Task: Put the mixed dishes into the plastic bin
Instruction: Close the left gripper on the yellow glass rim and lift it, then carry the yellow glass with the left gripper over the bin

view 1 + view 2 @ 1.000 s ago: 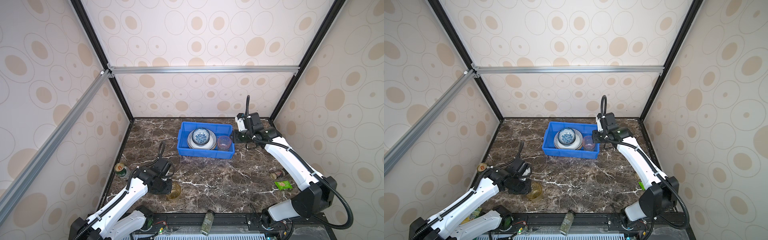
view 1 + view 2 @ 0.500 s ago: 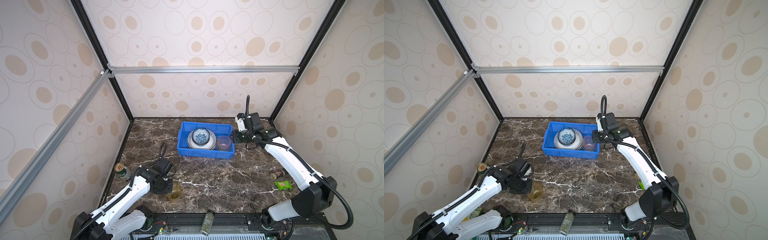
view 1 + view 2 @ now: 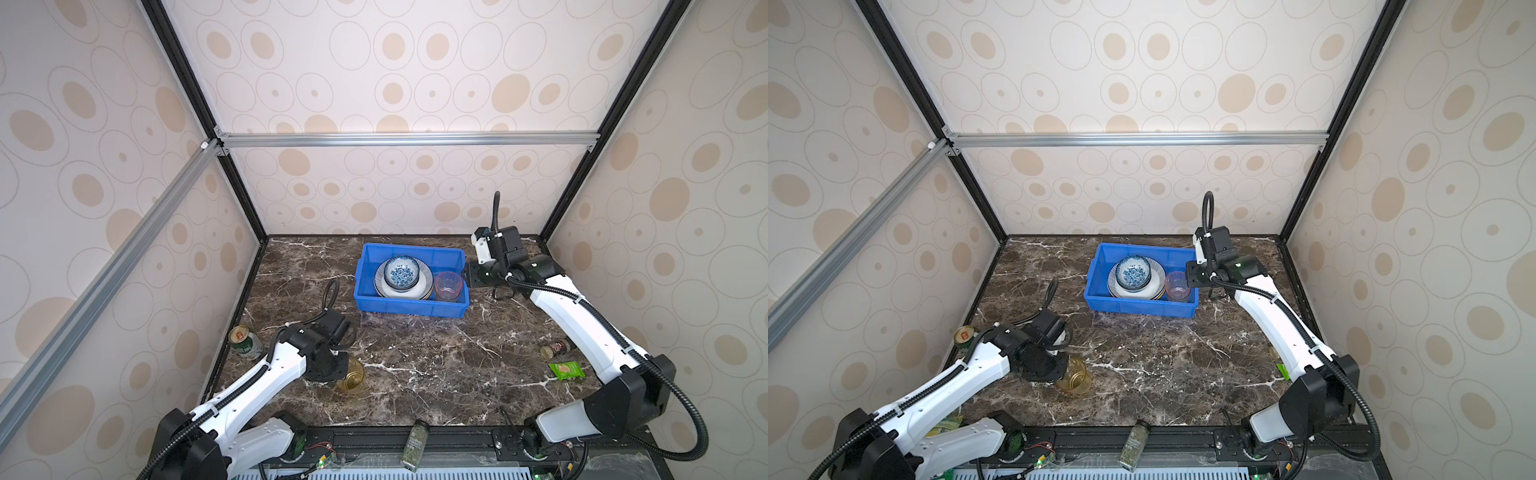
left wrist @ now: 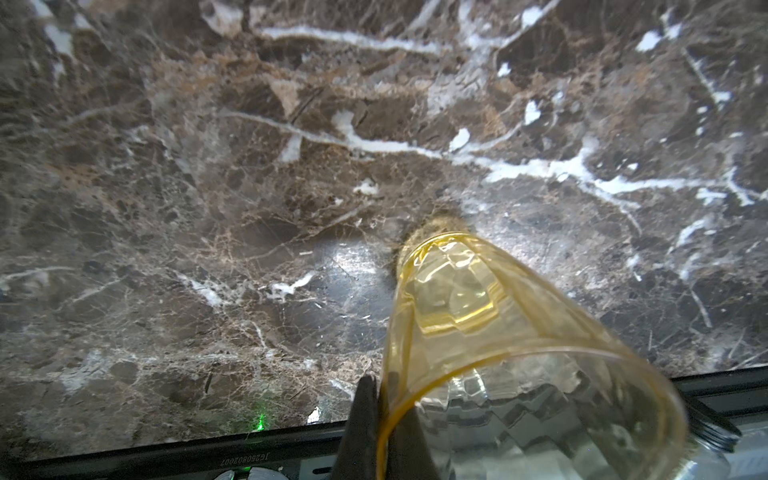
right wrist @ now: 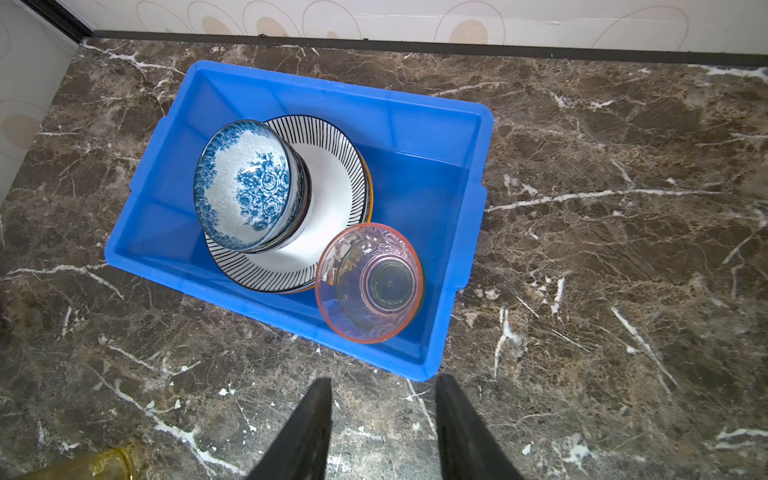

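Note:
An amber glass tumbler (image 3: 352, 376) (image 3: 1074, 376) stands on the marble at the front left. My left gripper (image 4: 384, 419) is shut on its rim, one finger inside the wall and one outside. The blue plastic bin (image 3: 360, 274) (image 5: 332, 89) sits at the back middle. It holds a blue floral bowl (image 3: 401, 272) (image 5: 245, 183) on a striped-rim plate (image 5: 336, 166), with a pink tumbler (image 3: 448, 286) (image 5: 370, 282) beside them. My right gripper (image 5: 384, 415) hangs open and empty over the marble just outside the bin's right end.
A tin can (image 3: 245, 340) stands by the left wall. A spice jar (image 3: 413, 444) lies on the front rail. Near the right arm are a small dark-lidded jar (image 3: 555, 348) and a green packet (image 3: 566, 370).
My left gripper has closed onto the amber tumbler's rim, and that arm shifted slightly. The right arm and the bin's contents have not moved.

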Robot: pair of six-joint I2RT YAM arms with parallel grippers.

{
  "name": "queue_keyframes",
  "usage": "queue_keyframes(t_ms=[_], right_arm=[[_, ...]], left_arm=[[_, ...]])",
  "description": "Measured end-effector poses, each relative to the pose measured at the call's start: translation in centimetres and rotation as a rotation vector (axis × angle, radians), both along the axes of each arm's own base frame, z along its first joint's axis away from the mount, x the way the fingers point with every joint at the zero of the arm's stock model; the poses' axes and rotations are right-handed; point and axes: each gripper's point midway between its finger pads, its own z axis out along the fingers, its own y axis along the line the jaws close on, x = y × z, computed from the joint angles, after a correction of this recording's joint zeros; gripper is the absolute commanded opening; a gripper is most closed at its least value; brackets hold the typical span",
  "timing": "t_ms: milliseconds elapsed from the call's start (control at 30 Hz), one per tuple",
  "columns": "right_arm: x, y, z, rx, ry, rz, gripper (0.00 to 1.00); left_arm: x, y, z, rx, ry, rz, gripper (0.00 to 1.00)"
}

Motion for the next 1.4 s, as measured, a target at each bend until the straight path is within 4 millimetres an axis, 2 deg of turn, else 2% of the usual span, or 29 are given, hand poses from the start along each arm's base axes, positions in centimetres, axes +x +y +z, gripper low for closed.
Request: queue_keyframes(t_ms=[167,500,733,933,1233,1400], right_arm=[[-0.5,-0.8,0.1,-0.027,-0.015,-0.010,0.45],[-1.7,-2.3,1.0,-0.083,-0.051,-0.022,0.47],[-2.4,-3.0,0.8,-0.110,-0.056,-0.028,0.49],[-2.9,-4.0,1.5,-0.134,-0.078,-0.046,0.51],[-4.2,-6.5,-0.1,-0.125,-0.070,-0.090,0.54],[-4.0,-8.1,-0.5,-0.103,-0.066,-0.131,0.54]], left_arm=[[2.1,-0.8,1.9,0.013,-0.044,-0.024,0.00],[5.2,-2.4,4.2,0.054,-0.075,-0.088,0.00],[6.9,-5.0,5.5,0.048,-0.102,-0.156,0.00],[8.7,-7.1,7.0,0.040,-0.133,-0.219,0.00],[12.5,-9.1,11.3,0.076,-0.235,-0.273,0.00],[14.3,-10.7,13.1,0.073,-0.292,-0.300,0.00]])
